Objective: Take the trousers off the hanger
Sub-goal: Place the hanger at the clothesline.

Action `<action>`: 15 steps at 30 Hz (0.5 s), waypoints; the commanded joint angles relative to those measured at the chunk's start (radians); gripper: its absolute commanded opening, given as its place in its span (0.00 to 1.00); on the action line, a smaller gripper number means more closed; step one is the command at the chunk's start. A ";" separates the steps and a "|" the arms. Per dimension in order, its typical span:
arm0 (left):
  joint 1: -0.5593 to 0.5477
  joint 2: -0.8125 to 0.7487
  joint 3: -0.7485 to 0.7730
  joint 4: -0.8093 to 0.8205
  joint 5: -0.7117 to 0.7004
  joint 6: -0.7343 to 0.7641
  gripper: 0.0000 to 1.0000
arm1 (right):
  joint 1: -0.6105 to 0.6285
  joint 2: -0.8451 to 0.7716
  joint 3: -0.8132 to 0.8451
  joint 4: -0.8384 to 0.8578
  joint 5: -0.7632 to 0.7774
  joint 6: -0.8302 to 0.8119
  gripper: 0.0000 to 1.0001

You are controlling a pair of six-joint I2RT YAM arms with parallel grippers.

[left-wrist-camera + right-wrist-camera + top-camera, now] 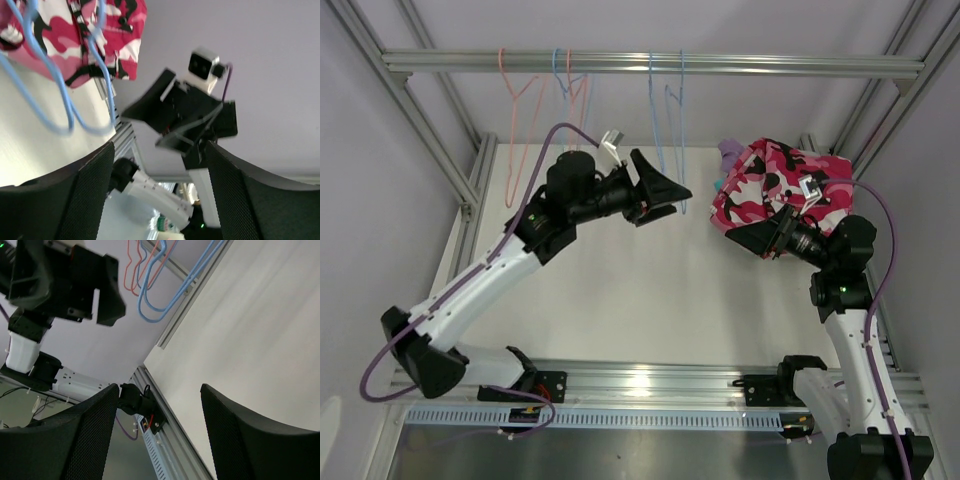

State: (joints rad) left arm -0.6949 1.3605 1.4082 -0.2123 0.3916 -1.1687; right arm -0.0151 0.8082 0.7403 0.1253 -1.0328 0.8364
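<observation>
Near: left tool (159, 150) & right tool (160, 390) both gaped wide, nothing betw. the fingers. Farther, R side of table (620, 290): trousers lay heaped, camo pair (775, 180) on top, lilac pair (730, 150) peeking out behind. Far: hangers (681, 140) on rail (650, 63) all looked bare, so task not done.

Soft pink trousers with white and black camouflage blotches (780, 180) lie crumpled in a heap at the far right of my desk (650, 290), on no hanger; lilac cloth (729, 150) peeks from the heap's far left edge; blue wire hangers (682, 140) and salmon wire hangers (508, 150) hang bare on the metal rail (650, 63).
</observation>
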 commanded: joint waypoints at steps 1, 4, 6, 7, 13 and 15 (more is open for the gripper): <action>-0.041 -0.119 -0.058 -0.082 -0.088 0.093 0.78 | -0.003 -0.027 0.018 -0.032 0.016 -0.042 0.71; -0.080 -0.222 -0.109 -0.156 -0.170 0.202 0.79 | -0.003 -0.040 0.018 -0.061 0.033 -0.060 0.71; -0.106 -0.283 -0.127 -0.211 -0.221 0.260 0.80 | -0.003 -0.044 0.018 -0.082 0.045 -0.065 0.72; -0.115 -0.300 -0.127 -0.255 -0.281 0.335 0.80 | -0.003 -0.046 0.018 -0.088 0.048 -0.075 0.71; -0.204 -0.457 -0.185 -0.391 -0.769 0.610 0.82 | 0.003 -0.069 0.014 -0.162 0.094 -0.111 0.72; -0.204 -0.491 -0.227 -0.397 -0.859 0.656 0.84 | 0.007 -0.084 0.014 -0.162 0.097 -0.114 0.72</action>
State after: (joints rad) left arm -0.8948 0.9203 1.2255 -0.5419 -0.1772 -0.6884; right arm -0.0139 0.7528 0.7403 -0.0170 -0.9554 0.7509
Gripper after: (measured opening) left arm 0.834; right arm 0.719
